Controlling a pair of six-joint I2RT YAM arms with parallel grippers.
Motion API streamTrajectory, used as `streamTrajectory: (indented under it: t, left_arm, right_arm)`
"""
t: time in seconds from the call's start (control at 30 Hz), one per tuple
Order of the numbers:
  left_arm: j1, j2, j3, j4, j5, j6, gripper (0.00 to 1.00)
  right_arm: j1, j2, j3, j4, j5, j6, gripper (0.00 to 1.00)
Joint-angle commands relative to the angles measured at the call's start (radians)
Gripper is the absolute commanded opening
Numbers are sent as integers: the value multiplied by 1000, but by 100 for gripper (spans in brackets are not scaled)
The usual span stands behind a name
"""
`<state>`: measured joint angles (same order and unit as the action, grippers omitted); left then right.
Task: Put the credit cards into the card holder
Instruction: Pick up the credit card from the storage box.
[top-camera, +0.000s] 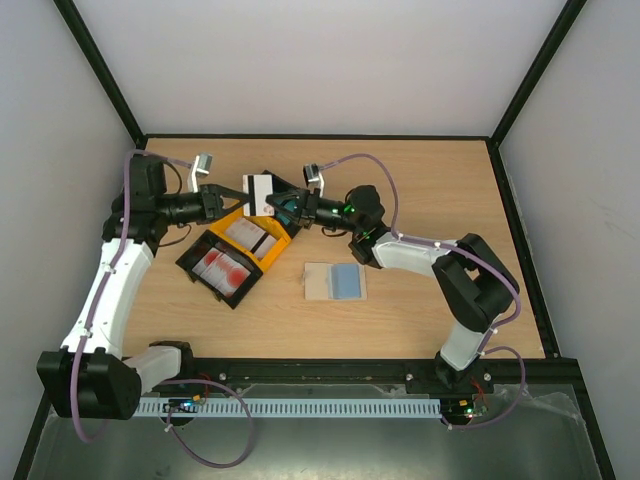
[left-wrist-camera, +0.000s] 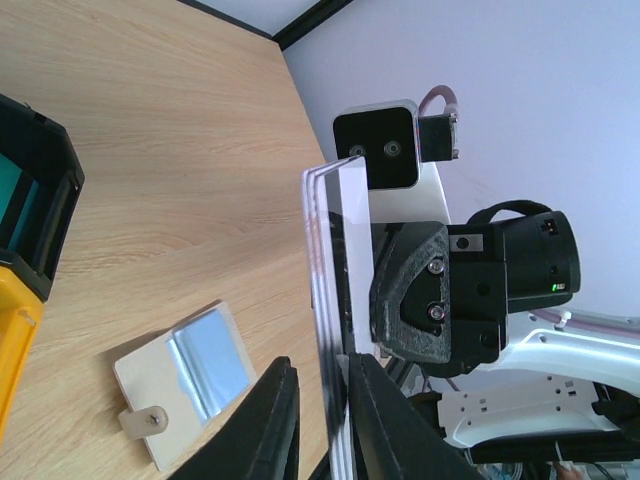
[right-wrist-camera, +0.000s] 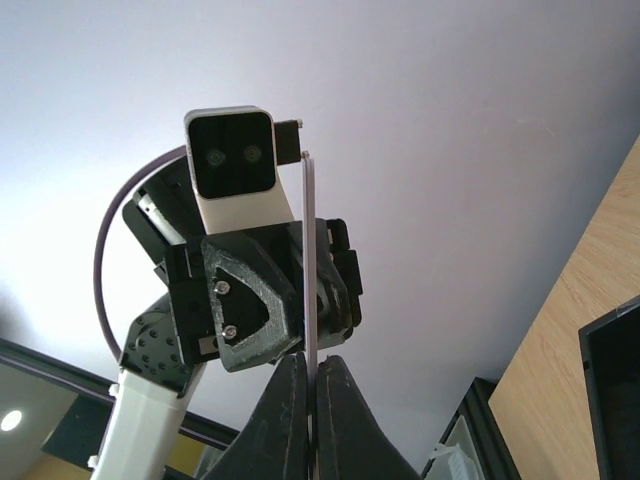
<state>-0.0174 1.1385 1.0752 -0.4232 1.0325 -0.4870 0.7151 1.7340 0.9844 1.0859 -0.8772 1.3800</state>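
A white credit card (top-camera: 258, 193) with a dark stripe hangs upright in the air between both grippers, above the trays. My right gripper (top-camera: 284, 207) is shut on its edge; in the right wrist view the card (right-wrist-camera: 309, 250) rises edge-on from the pinched fingertips (right-wrist-camera: 310, 362). My left gripper (left-wrist-camera: 322, 362) stands slightly open around the card (left-wrist-camera: 328, 260), with a gap between the card and one finger (left-wrist-camera: 272, 410). The beige card holder (top-camera: 335, 282) lies open and flat on the table right of the trays, a blue panel showing inside it (left-wrist-camera: 205, 370).
A yellow tray (top-camera: 272, 255) and a black tray (top-camera: 196, 262) with more cards sit below the grippers. Another black tray (left-wrist-camera: 45, 200) with a teal card shows at the left wrist view's edge. Black frame rails and white walls bound the table.
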Motion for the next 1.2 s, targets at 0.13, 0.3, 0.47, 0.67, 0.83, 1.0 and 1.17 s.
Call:
streamTrajectory:
  t: [0.13, 0.3, 0.47, 0.67, 0.83, 1.0, 1.17]
  left_arm:
    - [14, -14, -25, 45, 41, -33, 14]
    - [15, -13, -37, 44, 32, -27, 12]
    - [8, -6, -50, 48, 43, -20, 17]
    - [-24, -2, -51, 49, 41, -18, 27]
    - [-62, 12, -49, 26, -4, -16, 27]
    - [-74, 20, -49, 26, -3, -18, 22]
    - [-104, 10, -59, 80, 32, -66, 23]
  right_arm:
    - [-24, -6, -37, 168, -14, 96, 2]
    - [-24, -5, -41, 203, -30, 123, 2]
    - [-23, -13, -47, 212, -49, 122, 2]
    - [-22, -12, -52, 234, -69, 130, 2]
    - [-21, -12, -53, 257, -84, 141, 2]
    - [-18, -11, -56, 291, -97, 161, 2]
    - [-11, -8, -46, 205, -96, 108, 2]
